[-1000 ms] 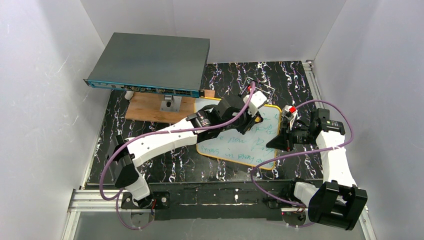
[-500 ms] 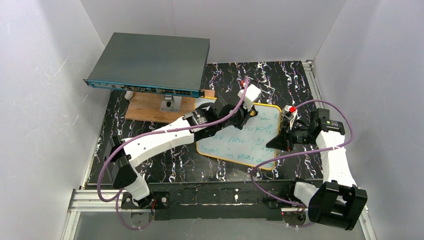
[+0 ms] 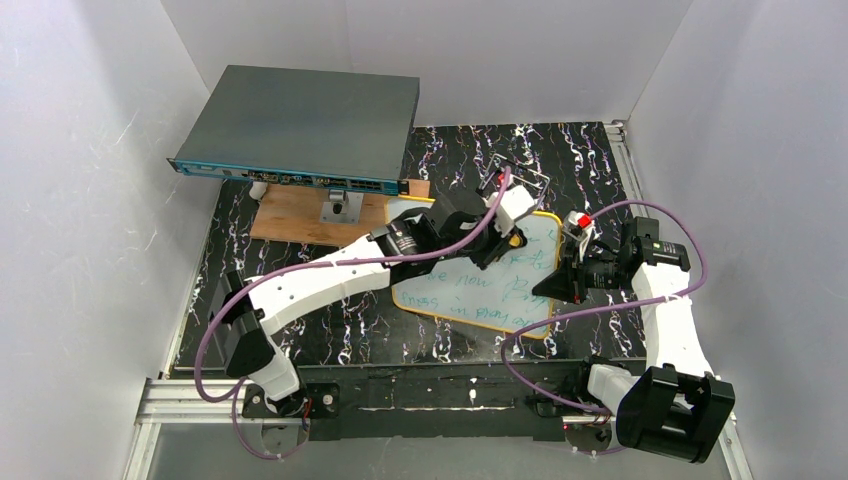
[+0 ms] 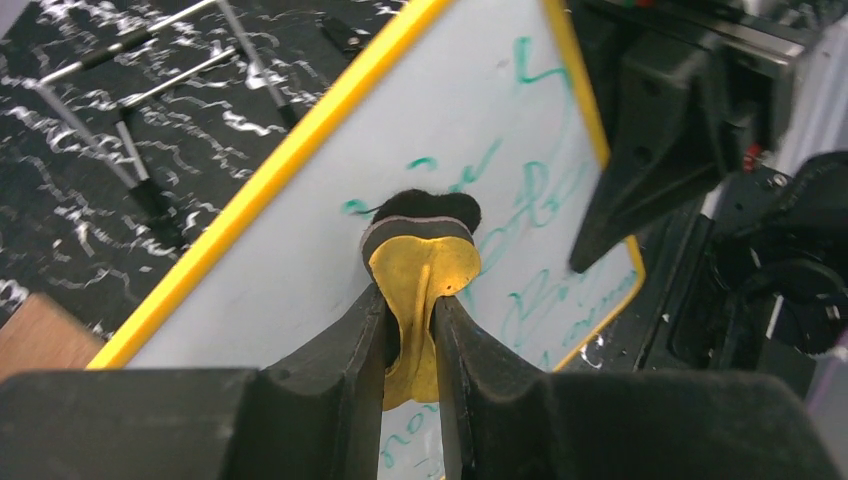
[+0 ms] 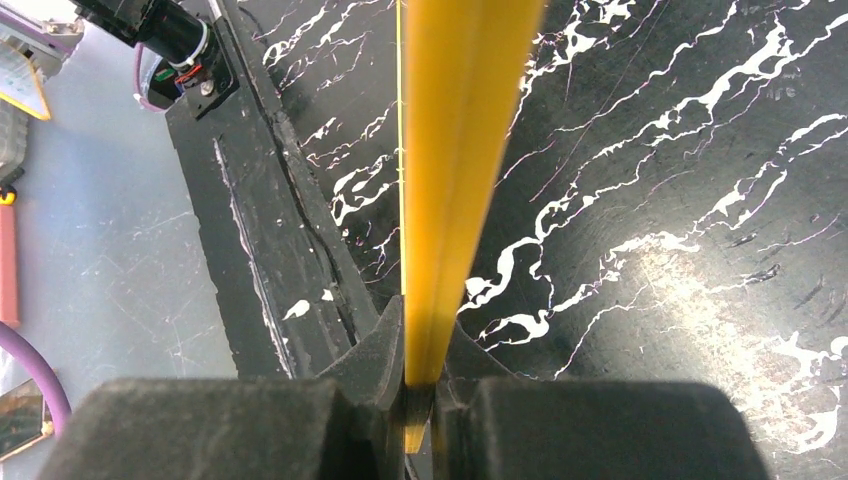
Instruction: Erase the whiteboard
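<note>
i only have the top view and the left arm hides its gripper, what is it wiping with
observer: the left wrist view shows the left gripper shut on a yellow eraser, its black pad against the whiteboard
operator: is the right one really gripping the board
observer: yes, the right wrist view shows the right gripper shut on the whiteboard's yellow edge, seen edge-on
operator: any ink left by the pad
observer: yes, green writing lies just past the pad, and the stretch along the frame beside it looks blank
</note>
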You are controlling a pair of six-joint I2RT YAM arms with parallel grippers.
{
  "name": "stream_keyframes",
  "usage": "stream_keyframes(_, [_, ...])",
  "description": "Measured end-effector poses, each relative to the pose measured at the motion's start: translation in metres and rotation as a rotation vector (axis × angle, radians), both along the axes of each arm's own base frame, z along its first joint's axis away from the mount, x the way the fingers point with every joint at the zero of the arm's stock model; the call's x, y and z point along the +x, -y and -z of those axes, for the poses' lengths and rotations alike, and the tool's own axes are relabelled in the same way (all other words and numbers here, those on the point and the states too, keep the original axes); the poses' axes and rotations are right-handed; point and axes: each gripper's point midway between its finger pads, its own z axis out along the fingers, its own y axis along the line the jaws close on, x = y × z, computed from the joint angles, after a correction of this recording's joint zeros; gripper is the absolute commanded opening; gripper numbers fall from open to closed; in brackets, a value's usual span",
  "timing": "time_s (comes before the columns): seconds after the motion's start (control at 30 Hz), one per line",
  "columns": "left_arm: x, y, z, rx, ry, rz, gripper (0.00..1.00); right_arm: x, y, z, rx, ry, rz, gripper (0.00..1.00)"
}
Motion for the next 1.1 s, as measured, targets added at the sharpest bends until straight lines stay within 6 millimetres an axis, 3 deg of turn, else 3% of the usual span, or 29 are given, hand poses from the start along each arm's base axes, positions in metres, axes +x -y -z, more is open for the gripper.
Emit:
stream_keyframes(0.13, [-0.009,0.013,0.004,0.031,0.006,0.069,0.00,-0.001,-0.001,-0.001,-0.002,0.012,-0.007,0.01])
stream_keyframes(0.4, [-0.004,0.018,-0.001,0.090,0.017,0.051,0.00,-0.001,-0.001,-0.001,-0.002,0.004,-0.003,0.01])
stream_keyframes(0.8, [0.020,-0.002,-0.015,0.080,0.037,-0.145,0.00,0.000,-0.001,0.000,0.005,-0.024,0.007,0.01])
stream_keyframes(1.1, [0.018,-0.020,-0.003,0.069,-0.017,-0.154,0.00,0.000,-0.001,0.000,0.004,-0.010,0.000,0.01])
